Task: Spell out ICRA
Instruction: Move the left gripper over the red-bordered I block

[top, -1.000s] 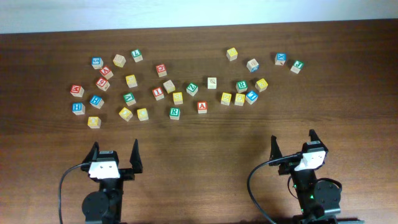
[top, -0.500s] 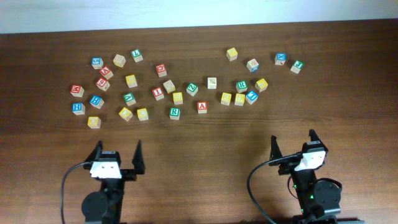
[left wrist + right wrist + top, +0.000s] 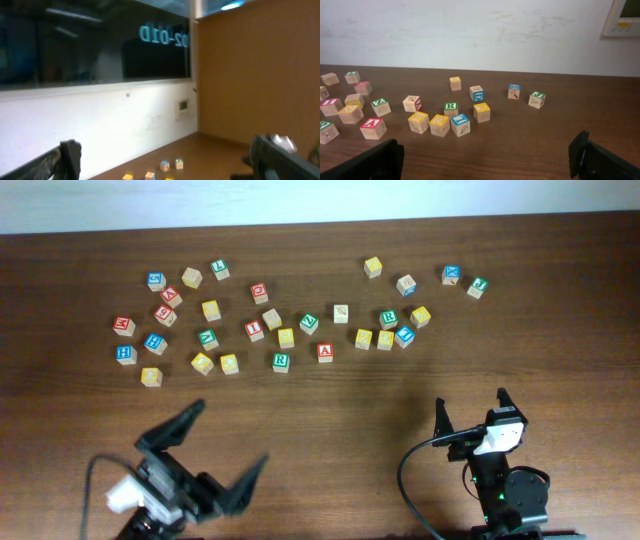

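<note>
Wooden letter blocks lie scattered across the far half of the brown table [image 3: 330,400]. Among them I read a red I [image 3: 254,330], a red A [image 3: 325,352] and a green R [image 3: 281,360]; a red block with a round letter [image 3: 259,290] sits further back. My left gripper [image 3: 215,450] is lifted and turned at the near left, open and empty. My right gripper [image 3: 472,406] rests open at the near right, well short of the blocks. In the right wrist view the red A [image 3: 372,127] and a green R [image 3: 451,108] lie ahead of the open right gripper [image 3: 485,150].
The left wrist view points up at a white wall [image 3: 125,120] and dark window, with the open left gripper [image 3: 165,152] framing only a few blocks [image 3: 164,165] at the bottom edge. A second green R [image 3: 388,318] lies in the right cluster. A bare strip of table separates both grippers from the blocks.
The left arm has lifted and swung, its gripper now larger, tilted and turned to the right in the overhead view. The right arm and the blocks have not moved.
</note>
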{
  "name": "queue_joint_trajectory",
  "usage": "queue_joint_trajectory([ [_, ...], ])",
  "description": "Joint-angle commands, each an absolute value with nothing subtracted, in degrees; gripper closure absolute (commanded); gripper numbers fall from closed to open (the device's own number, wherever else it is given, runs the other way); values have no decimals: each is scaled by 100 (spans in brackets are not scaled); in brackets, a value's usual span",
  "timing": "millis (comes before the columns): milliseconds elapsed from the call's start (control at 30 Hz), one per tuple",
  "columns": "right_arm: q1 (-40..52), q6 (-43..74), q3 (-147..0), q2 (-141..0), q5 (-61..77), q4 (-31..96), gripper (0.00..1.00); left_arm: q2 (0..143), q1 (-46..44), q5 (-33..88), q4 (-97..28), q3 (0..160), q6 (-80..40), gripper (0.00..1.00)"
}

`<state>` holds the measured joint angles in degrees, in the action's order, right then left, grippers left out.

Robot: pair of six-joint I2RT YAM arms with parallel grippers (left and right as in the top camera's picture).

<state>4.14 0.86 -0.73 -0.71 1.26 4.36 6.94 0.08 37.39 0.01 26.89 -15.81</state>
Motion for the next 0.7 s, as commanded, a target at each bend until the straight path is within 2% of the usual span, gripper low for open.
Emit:
queue_joint_trajectory([
  [0, 373, 62, -32, -21, 60, 454, 2, 1994, 16, 3096, -1977, 4093, -552, 1],
  [33, 373, 62, -32, -21, 60, 454, 2, 2285, 16, 3542, -2351, 4309, -552, 1],
  [133, 373, 62, -32, -21, 60, 454, 2, 2755, 16, 4241, -2005, 4445, -558, 1],
  [233, 373, 62, -32, -21, 60, 454, 2, 3511, 16, 3223, -2598, 5315, -722, 1],
  [333, 373, 62, -32, -21, 60, 454, 2, 4915, 16, 2432, -4827, 6858, -716, 1],
  [433, 373, 62, -32, -21, 60, 454, 2, 5819, 16, 3548, -6077, 7389, -720, 1],
  [567, 373, 62, -32, -21, 60, 454, 2, 6420, 16, 3747, -6073, 7415, -722, 1],
  [667, 373, 62, -32, -21, 60, 454, 2, 6969, -285, 2641, -6643, 8097, -1111, 1],
])
